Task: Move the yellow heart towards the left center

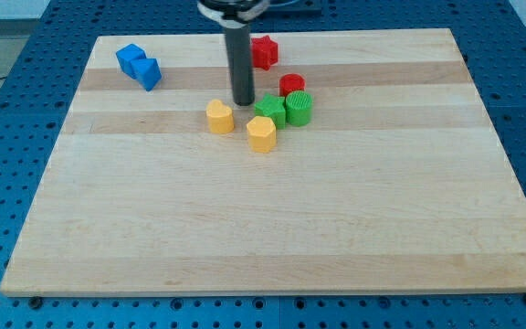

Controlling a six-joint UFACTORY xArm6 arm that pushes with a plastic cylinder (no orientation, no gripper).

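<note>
The yellow heart [219,117] lies on the wooden board [272,228] a little left of the view's centre, in the upper half. My tip [245,102] stands just to its upper right, close to it, and just left of the green star-like block [268,110]. A yellow hexagon block [261,133] lies to the lower right of the heart.
A green round block [299,108] and a red round block [291,86] sit right of the green star. A red star block [263,51] lies near the board's top edge, partly behind the rod. Two blue blocks [139,66] lie at the top left.
</note>
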